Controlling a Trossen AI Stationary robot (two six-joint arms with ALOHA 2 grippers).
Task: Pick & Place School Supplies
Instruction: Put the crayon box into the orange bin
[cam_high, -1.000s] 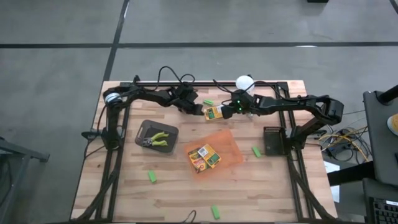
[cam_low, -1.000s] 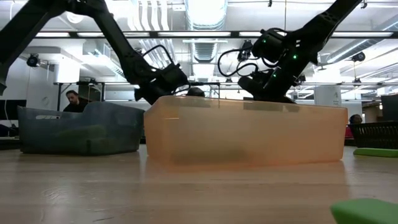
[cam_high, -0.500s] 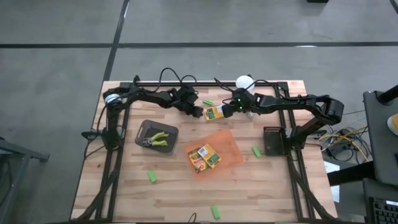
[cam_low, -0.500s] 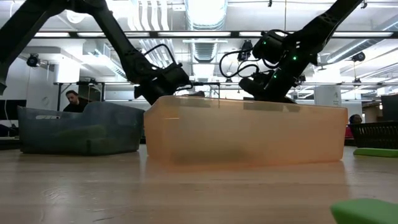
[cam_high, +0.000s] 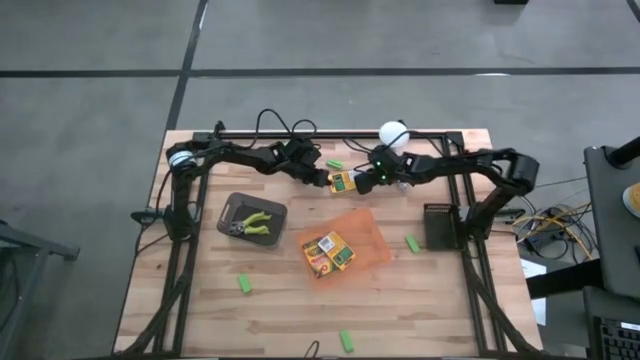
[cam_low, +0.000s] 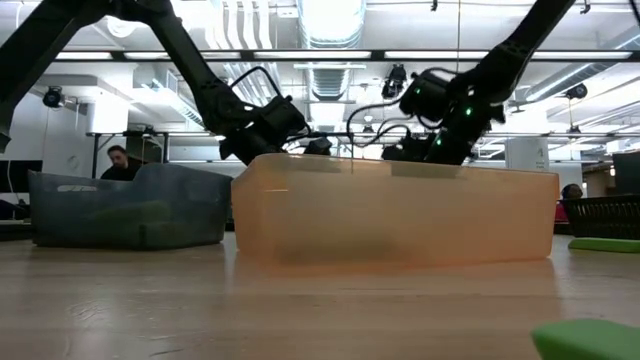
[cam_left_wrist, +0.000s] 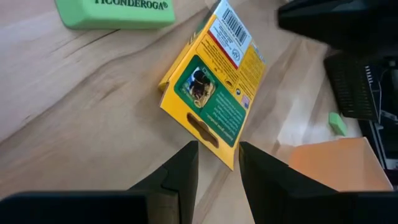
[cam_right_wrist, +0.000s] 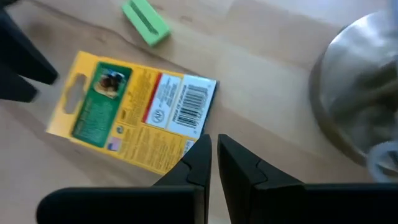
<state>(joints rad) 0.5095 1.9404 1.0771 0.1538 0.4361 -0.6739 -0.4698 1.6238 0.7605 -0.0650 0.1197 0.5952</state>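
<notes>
A yellow-and-green crayon box (cam_high: 343, 182) lies flat on the wood near the table's far edge, between my two grippers. My left gripper (cam_high: 320, 178) is a little open at the box's hang-tab end (cam_left_wrist: 202, 127). A corner of that end shows in the gap between its fingers. My right gripper (cam_high: 371, 180) is shut at the barcode end (cam_right_wrist: 194, 102). Two more crayon boxes (cam_high: 329, 252) lie in the orange tray (cam_high: 368, 235). One plier-like tool rests in a grey tray (cam_high: 270, 207). A green piece (cam_high: 335, 165) lies just beyond the box. My left gripper stands low over the table, with a finger (cam_left_wrist: 184, 169) on either side of the tab-end corner (cam_left_wrist: 231, 160); whether it touches the box, I cannot tell. My right gripper's shut fingers (cam_right_wrist: 200, 155) overlap the box's long edge near the barcode (cam_right_wrist: 186, 146); whether they touch cannot be told.
The white lamp head (cam_high: 393, 131) and its cable sit close behind my right gripper. A black basket (cam_high: 438, 226) stands by the right arm's base. Loose green pieces lie at the right (cam_high: 412, 243), near left (cam_high: 244, 285) and near edge (cam_high: 346, 340). The low view shows the orange tray's wall (cam_low: 395, 215).
My right gripper has moved down at the crayon box's barcode end. My left gripper has edged slightly toward the box's tab end. The box has stayed where it was.
</notes>
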